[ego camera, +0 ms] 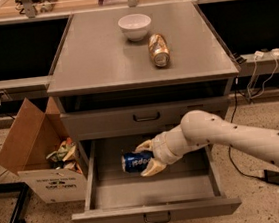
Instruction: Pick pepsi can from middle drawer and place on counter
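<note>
Tool [150,157]: pinched small blue soda can [135,162]
Place: in wide grey metal drawer [154,192], below front edge of matte grey worktop [99,63]

Speckled floor [261,119]; cardboard box [28,146] left of the gripper [144,159] — it clasps the pepsi can [134,162] in the middle drawer [153,190] — cables [264,76] to its right.

Soft overhead light on worktop [98,58], dark shadow under its front edge, end effector [144,159] gripping pepsi can [134,162] in dimmer middle drawer [154,192] below.

"Corovan" legible on cardboard box; white lettering on pepsi can [135,162] between gripper [146,159] fingers [154,168]
</note>
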